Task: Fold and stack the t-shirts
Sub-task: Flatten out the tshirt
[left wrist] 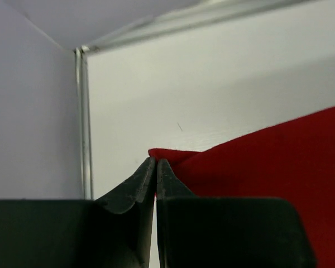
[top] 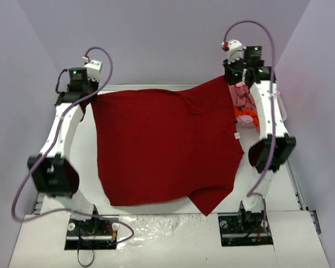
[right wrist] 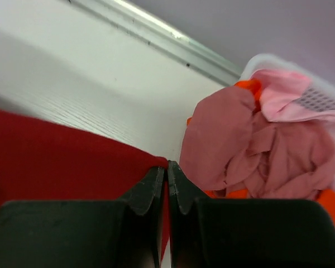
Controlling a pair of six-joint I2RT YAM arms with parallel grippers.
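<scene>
Top external, dark red t-shirt: spread over table, 1 corner pointing near-right, long axis left-right.
left gripper: pinching its far-left corner.
right gripper: pinching its far-right corner.
basket: far right, holding pink and orange t-shirts.

Both your arms are stretched to the far side. The left arm goes from its near base out to the left, bends at the elbow and reaches to the far left. The right arm does the same on the right side. The left gripper has its jaws pressed together on a corner of the red shirt. The right gripper is closed the same way on another edge of it.
</scene>
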